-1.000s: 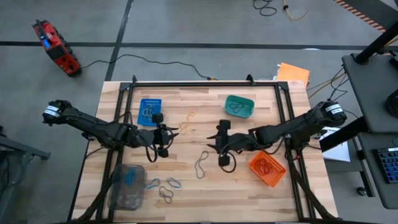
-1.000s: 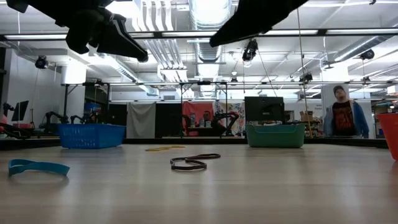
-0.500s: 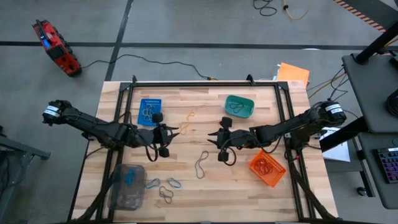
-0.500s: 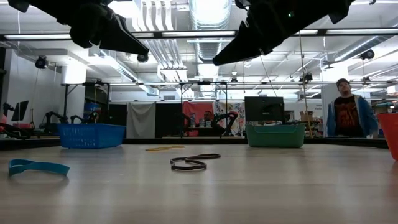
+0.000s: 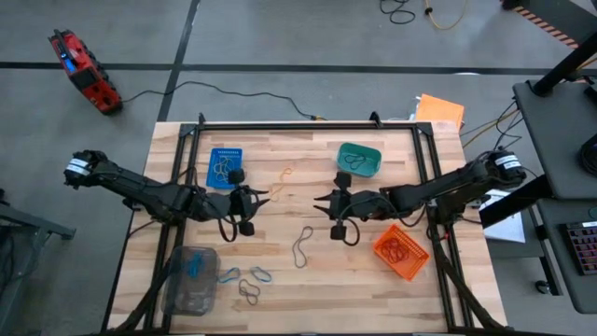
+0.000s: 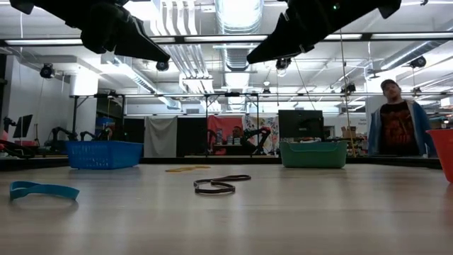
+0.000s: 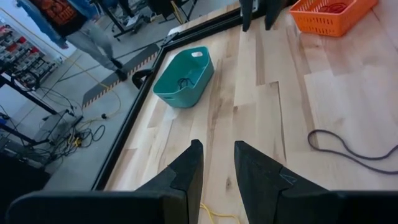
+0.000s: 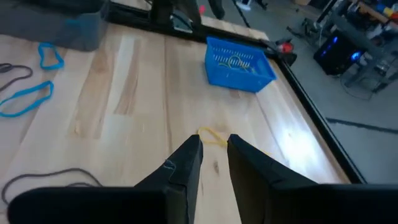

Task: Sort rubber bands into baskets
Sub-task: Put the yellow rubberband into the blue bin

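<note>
Two arms are seen above the wooden desk (image 5: 392,252). The left gripper (image 5: 250,211) hangs over the middle of the desk, toward nine o'clock. Its fingers (image 7: 186,174) are almost closed, with only a thin gap, and nothing is held. The right gripper (image 5: 334,213) hangs near the middle too, toward three o'clock. Its fingers (image 8: 186,163) are also close together with a thin gap, and nothing is held.

A dark band (image 5: 303,245) lies on the desk at about six o'clock from the middle, between the two grippers. A yellow band (image 5: 282,177) lies at about twelve o'clock. Blue and dark bands (image 5: 250,282) lie in a small bunch near the desk's seven o'clock edge.

The blue basket (image 5: 224,167) is found at about ten o'clock, with bands inside. The teal basket (image 5: 359,160) is at about one o'clock, with a dark band in it. The orange basket (image 5: 401,252) is at four o'clock, with red bands in it. The clear basket (image 5: 189,279) is at seven o'clock, with a blue band inside.

A person (image 6: 398,127) is seen in the room behind.
</note>
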`<state>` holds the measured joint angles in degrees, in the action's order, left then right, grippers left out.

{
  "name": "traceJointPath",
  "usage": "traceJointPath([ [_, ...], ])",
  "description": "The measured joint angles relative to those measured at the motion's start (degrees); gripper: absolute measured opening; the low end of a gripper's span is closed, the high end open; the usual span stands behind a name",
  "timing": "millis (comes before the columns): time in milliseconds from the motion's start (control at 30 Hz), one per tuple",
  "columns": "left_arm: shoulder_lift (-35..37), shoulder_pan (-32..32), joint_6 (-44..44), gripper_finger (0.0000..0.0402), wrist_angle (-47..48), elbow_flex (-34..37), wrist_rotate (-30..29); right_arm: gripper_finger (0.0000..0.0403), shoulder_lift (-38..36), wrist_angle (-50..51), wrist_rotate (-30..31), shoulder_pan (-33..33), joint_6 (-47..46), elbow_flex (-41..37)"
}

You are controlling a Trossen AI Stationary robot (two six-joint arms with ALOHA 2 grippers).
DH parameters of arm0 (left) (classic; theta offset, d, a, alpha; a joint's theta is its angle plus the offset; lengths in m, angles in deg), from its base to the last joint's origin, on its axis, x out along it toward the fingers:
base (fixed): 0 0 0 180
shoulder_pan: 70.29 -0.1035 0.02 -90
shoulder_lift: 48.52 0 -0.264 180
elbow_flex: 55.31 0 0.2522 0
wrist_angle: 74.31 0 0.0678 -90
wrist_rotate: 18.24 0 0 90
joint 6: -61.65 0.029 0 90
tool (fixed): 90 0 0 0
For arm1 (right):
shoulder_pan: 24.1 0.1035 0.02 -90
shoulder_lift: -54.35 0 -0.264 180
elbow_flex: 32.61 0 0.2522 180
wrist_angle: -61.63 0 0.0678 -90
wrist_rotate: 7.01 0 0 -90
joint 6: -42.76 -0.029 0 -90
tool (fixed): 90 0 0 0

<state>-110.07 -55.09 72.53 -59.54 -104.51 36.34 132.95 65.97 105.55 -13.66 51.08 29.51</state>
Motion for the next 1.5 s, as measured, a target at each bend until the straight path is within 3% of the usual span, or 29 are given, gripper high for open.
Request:
traceJointPath([
  [267, -3.17, -0.08, -0.30, 0.0076, -0.62, -0.02, 0.02, 0.0054, -2.38, 6.97, 2.13, 0.00, -7.08, -0.07],
  [600, -8.31, -0.34, 0.62, 0.0076, -3.66, -0.02, 0.00, 0.0052, -2.27, 6.62, 3.16, 0.00, -6.85, -0.18],
  [900, -7.39, -0.48, 1.02, 0.0076, -3.55, -0.13, -0.06, 0.0052, -3.60, -8.37, 3.03, -3.16, 10.56, -0.20],
  [1067, -7.35, -0.46, -3.48, 0.0076, -1.11, -0.52, 0.00, 0.0052, -4.98, -12.32, 10.55, -7.99, 4.86, -0.19],
  [1200, -7.34, -0.48, -4.12, 0.0076, -0.07, -0.52, -0.02, 0.0052, -5.37, -12.40, 11.12, -11.07, 4.56, -0.20],
  [1300, -7.28, -0.55, -4.71, 0.0076, 0.00, -0.52, 0.00, 0.0052, -5.41, -11.39, 12.66, -13.16, -2.05, -0.09],
  [1367, -7.28, -0.65, -5.78, 0.0076, 0.15, -0.52, 0.00, 0.0052, -5.48, -8.27, 9.66, -13.70, -4.47, -0.09],
  [1500, -7.28, -0.70, -9.47, 0.0076, 3.03, -0.53, 0.04, 0.0052, -5.17, 0.18, -7.01, -12.90, -6.03, -0.09],
])
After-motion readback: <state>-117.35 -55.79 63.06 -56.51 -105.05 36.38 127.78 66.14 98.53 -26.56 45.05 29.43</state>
